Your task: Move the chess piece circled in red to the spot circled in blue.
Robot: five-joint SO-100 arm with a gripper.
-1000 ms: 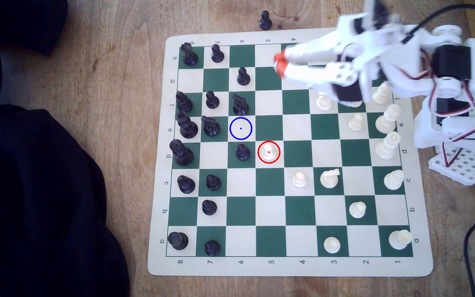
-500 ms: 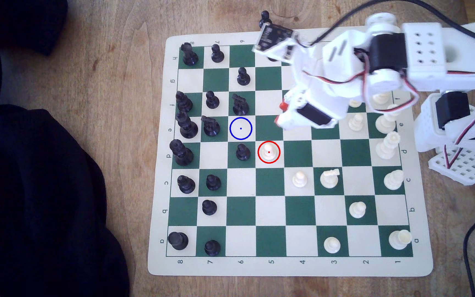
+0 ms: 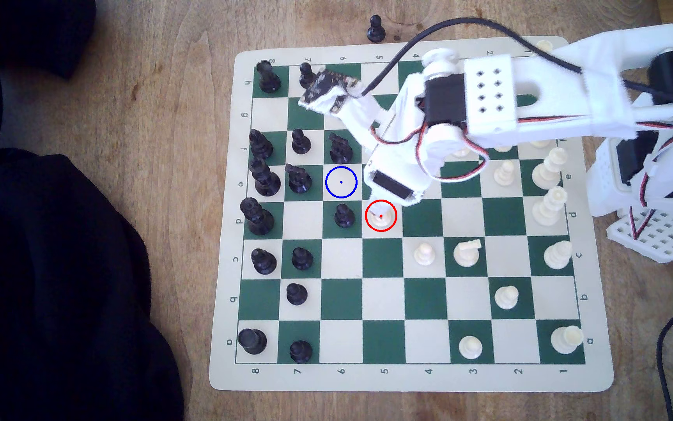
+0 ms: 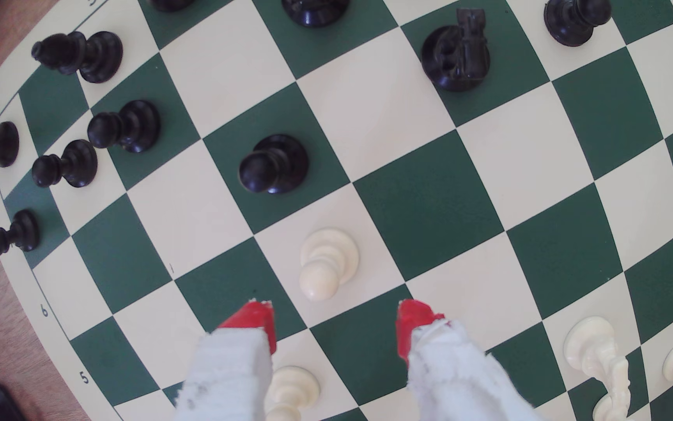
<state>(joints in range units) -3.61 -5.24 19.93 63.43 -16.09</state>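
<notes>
Over the board's middle, the white arm (image 3: 489, 105) bends down, its pincer (image 4: 333, 324) wide open and empty above the chess piece (image 4: 326, 263), not touching.

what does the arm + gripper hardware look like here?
White printed arm with black servo blocks, a hole-grid plate, red, black and white wire loops, and a thick black cable to a small bare circuit board. The gripper has two rough white fingers tipped red.

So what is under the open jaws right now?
The white pawn stands upright on its cream square, just ahead of the red fingertips, not yet between them. In the exterior view the arm covers the pawn's top; its base shows inside the red ring.
</notes>
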